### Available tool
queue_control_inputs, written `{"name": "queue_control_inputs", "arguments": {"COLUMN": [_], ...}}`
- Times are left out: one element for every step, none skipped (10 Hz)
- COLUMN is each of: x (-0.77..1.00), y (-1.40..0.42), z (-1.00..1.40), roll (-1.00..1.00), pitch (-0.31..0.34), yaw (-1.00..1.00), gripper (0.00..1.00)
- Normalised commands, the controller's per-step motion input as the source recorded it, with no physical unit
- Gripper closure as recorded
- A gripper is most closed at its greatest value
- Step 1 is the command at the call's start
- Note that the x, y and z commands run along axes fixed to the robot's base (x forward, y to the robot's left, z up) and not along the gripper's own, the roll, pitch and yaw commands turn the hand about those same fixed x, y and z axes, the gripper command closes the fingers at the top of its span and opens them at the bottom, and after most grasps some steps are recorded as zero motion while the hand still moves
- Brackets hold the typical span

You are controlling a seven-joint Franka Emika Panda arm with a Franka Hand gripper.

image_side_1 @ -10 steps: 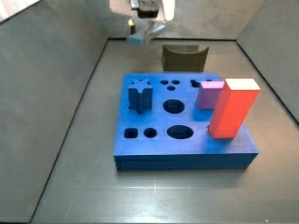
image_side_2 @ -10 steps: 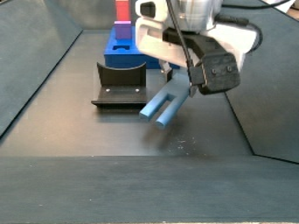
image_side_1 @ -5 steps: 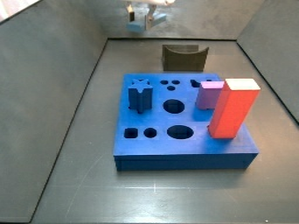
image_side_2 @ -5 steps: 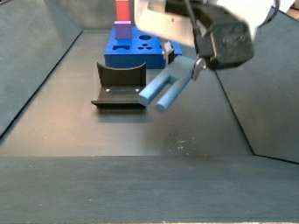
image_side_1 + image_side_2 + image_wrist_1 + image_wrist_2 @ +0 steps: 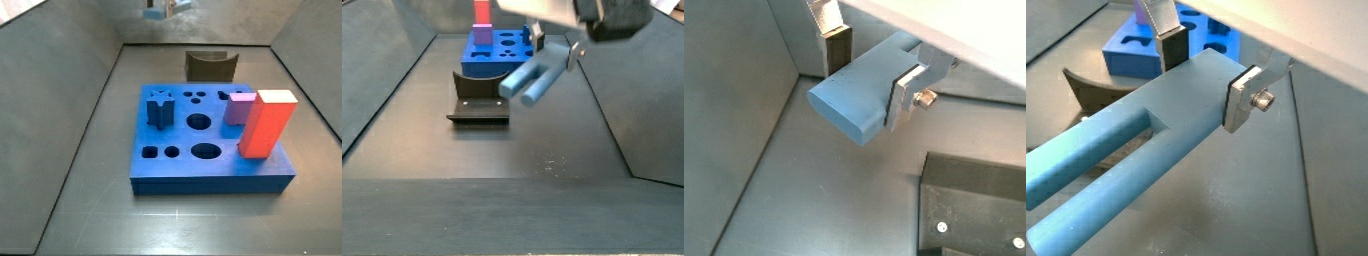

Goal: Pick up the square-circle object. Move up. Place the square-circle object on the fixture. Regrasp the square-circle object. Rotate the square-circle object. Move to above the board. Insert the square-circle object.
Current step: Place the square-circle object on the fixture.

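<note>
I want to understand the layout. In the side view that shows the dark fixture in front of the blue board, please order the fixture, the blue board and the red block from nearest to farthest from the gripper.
The gripper is raised, holding the square-circle object.
1. Fixture, below it, on the floor.
2. Board, behind the fixture.
3. Red block, on the board's far part.

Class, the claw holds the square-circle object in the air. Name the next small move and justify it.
Probably carry it over toward the fixture. The claw grips the square-circle object clear of the floor, beside the fixture rather than above it, whose hollow holds nothing.
</note>
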Motion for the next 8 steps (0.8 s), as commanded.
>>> {"name": "queue_control_inputs", "arguments": {"x": [-0.01, 0.0, 0.0, 1.0, 1.0, 1.0, 1.0, 1.0], "y": [0.0, 0.01, 0.01, -0.58, -0.57, -0.51, -0.44, -0.4], "z": [0.51, 0.37, 0.23, 0.4, 0.35, 0.32, 0.29, 0.25], "roll": [0.09, 0.09, 0.09, 0.05, 0.04, 0.04, 0.05, 0.05], "pitch": [0.093, 0.098, 0.108, -0.07, -0.06, -0.04, -0.012, 0.022], "yaw": [0.02, 0.01, 0.02, 1.0, 1.0, 1.0, 1.0, 1.0], "gripper": [1.0, 1.0, 1.0, 1.0, 1.0, 1.0, 1.0, 1.0]}}
